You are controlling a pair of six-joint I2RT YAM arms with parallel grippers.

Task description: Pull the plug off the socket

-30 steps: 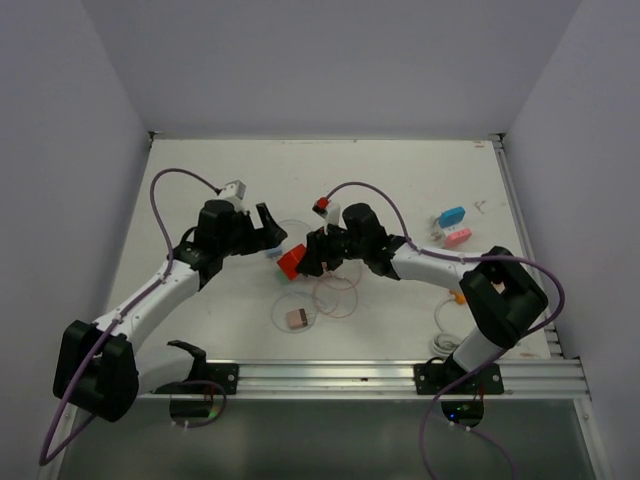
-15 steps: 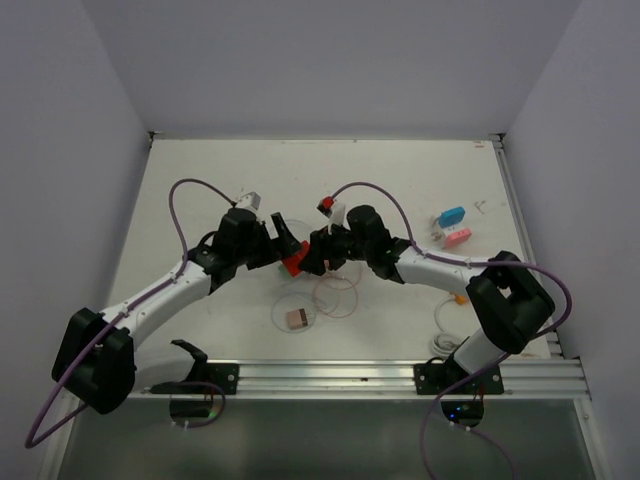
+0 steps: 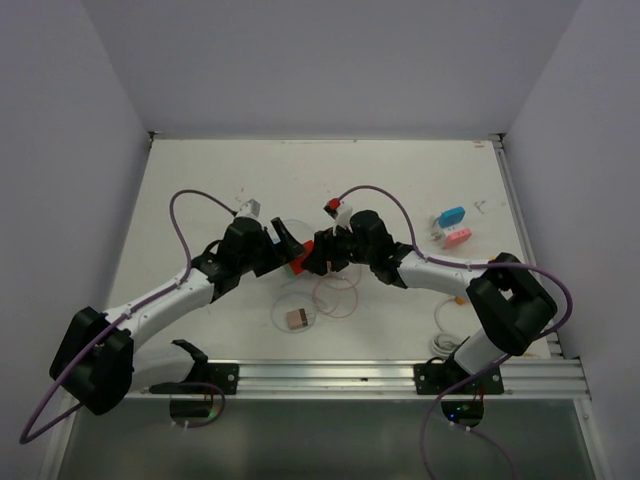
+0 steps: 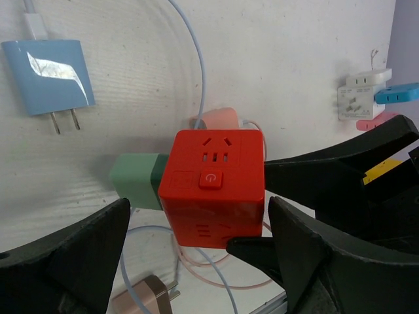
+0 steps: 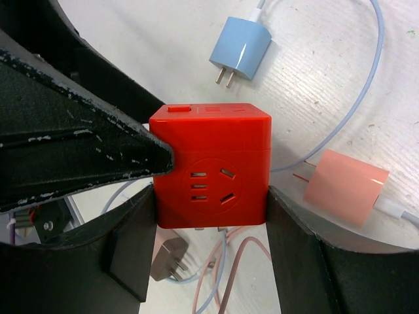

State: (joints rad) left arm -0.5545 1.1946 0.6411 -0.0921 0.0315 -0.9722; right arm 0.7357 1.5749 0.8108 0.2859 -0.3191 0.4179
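Over white tabletop (image 3: 400, 170), red plastic cube socket (image 4: 213, 186) pinched by right gripper (image 5: 211, 222), one finger on each opposite side face. Pale green rectangular plug (image 4: 134, 186) seated in socket's side face, on side away from right gripper. Left gripper (image 4: 200, 216) jaws spread wide, straddling socket and plug, neither finger closed on plug. Light blue two-prong charger (image 4: 49, 69) lies beyond socket. Pink charger (image 5: 344, 186) beside socket. Brown adapter (image 4: 147, 294) below socket among thin cables.
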